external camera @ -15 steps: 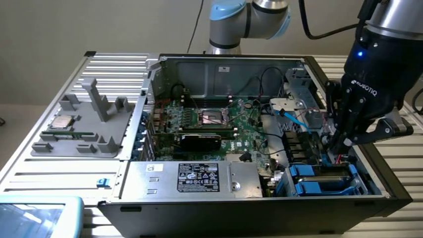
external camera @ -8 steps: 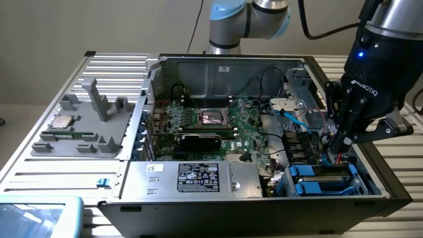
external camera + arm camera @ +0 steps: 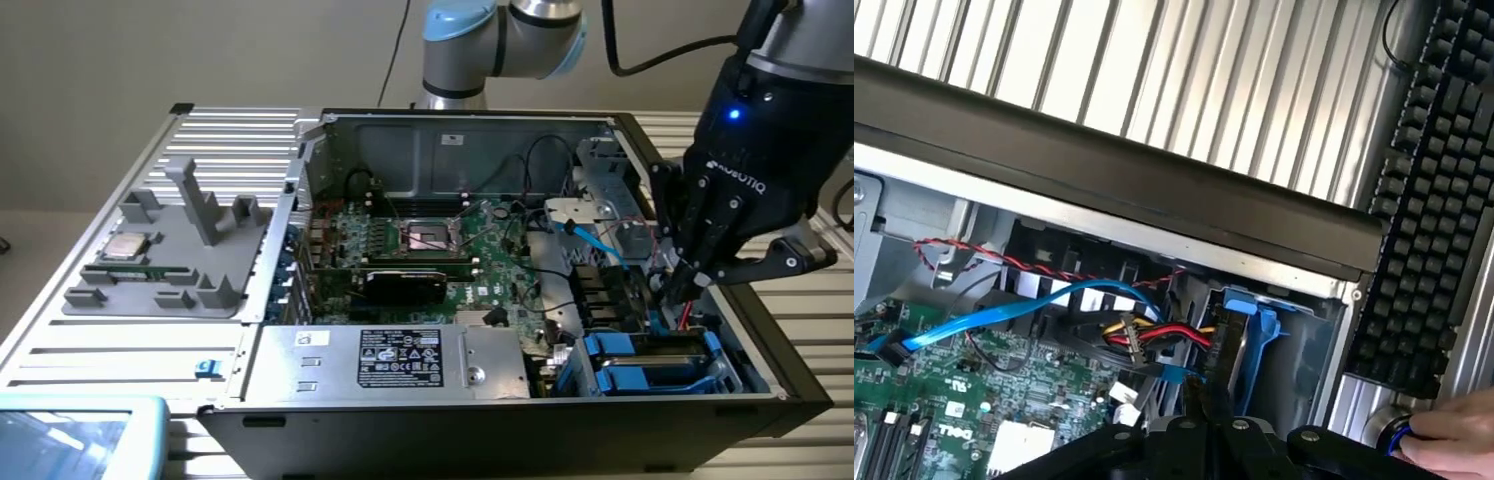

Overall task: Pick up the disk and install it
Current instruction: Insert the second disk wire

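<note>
tool (image 3: 678, 285): fingers pressed together, gripping nothing, lowered inside computer case (image 3: 441, 150) just above drive bay | disk (image 3: 654, 365): seated in blue-railed bay at case's corner beside power supply (image 3: 387, 362) | hand (image 3: 1452, 438): near keyboard (image 3: 1434, 190) outside case

Computer case (image 3: 507, 420) on slatted table (image 3: 80, 330)

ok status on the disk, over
Gripper shut, tips down in the drive bay. Disk in its blue carrier, right beside the tips. Red and yellow cables close alongside.
</note>
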`<state>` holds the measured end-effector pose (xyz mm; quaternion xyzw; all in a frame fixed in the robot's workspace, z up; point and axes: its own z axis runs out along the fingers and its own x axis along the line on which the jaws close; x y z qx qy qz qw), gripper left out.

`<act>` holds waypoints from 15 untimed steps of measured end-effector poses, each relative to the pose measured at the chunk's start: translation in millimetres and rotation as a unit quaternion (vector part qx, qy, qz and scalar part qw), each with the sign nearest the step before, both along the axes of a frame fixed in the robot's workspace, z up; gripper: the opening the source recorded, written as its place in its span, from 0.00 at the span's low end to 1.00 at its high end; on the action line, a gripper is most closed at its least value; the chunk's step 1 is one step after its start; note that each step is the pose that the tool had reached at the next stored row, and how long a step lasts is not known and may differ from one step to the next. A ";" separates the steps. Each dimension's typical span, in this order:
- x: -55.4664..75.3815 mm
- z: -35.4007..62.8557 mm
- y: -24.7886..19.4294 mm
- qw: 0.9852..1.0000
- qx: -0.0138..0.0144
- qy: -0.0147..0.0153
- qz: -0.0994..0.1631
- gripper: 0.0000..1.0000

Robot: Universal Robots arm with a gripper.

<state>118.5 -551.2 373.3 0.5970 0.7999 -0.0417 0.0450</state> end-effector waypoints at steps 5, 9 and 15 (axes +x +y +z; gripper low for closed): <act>0.0 -0.1 0.0 0.999 0.025 0.001 0.037 0.11; -0.1 0.0 0.0 0.997 0.033 0.006 0.064 0.11; -0.1 -0.3 0.0 0.993 0.036 0.013 0.111 0.11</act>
